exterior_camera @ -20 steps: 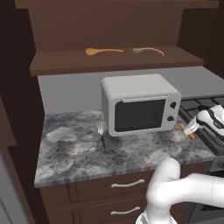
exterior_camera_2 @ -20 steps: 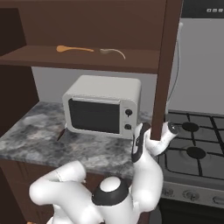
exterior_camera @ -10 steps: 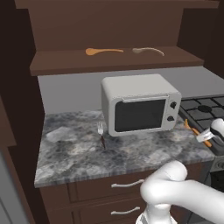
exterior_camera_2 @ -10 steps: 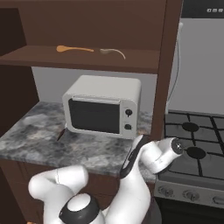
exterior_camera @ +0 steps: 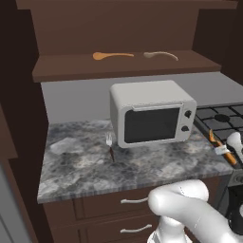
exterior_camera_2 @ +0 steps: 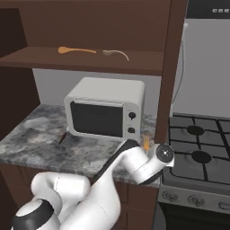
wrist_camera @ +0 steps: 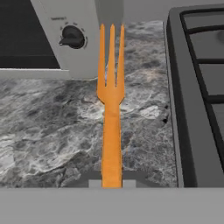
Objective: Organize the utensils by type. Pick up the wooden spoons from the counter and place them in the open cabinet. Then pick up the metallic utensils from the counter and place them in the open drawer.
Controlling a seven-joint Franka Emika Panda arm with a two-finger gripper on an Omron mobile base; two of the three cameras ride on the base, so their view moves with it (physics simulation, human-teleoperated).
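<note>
My gripper (wrist_camera: 112,183) pinches the orange three-tined fork (wrist_camera: 111,131) by its handle, tines ahead over the grey marbled counter (wrist_camera: 48,131). Thin grip; it could twist or slip during the swing.

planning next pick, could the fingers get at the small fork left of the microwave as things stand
Probably not yet: the fingers are shut on an orange fork. The small fork itself lies clear on the counter.

Arm lifted and drew back, now higher over counter edge by the stove. Gripper (wrist_camera: 112,181) closed further and now clamps the orange fork (wrist_camera: 111,96); fork sits higher and nearer the stove (exterior_camera: 223,118) than before.
</note>
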